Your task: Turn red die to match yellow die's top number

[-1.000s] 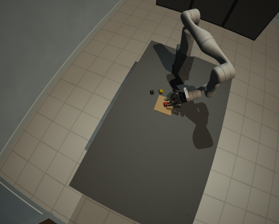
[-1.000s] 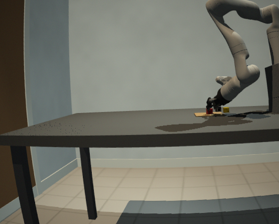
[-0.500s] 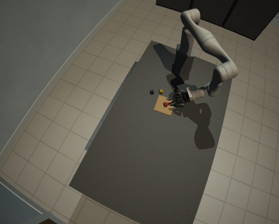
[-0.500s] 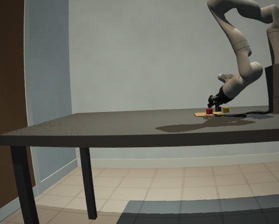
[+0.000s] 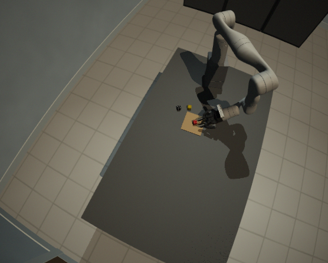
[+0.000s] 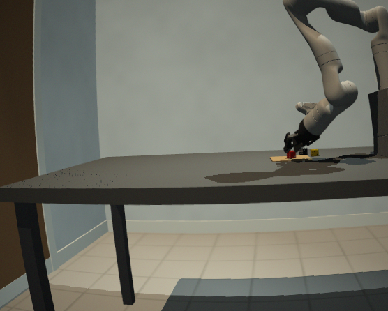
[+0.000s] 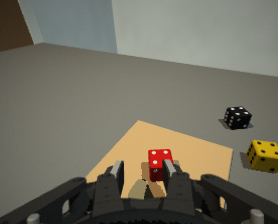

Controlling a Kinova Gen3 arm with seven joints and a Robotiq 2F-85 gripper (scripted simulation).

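I work in a bare test room, more lab than home. Evidence: a single dark table (image 6: 139,181) on plain legs, a beige tiled floor (image 5: 88,97), blank grey walls (image 6: 209,77) with a pale skirting board, and dark cabinets (image 5: 265,15) at 1 o'clock in the top view. My arm (image 5: 245,50) is mounted at the table's far end.

No words, labels or brands can be read anywhere. The only signs are dice pips, seen from the wrist: the red die (image 7: 160,161) shows three white pips on top, while the far black die (image 7: 237,117) and the yellow die (image 7: 263,155) on the right carry pips that are also clear to see.
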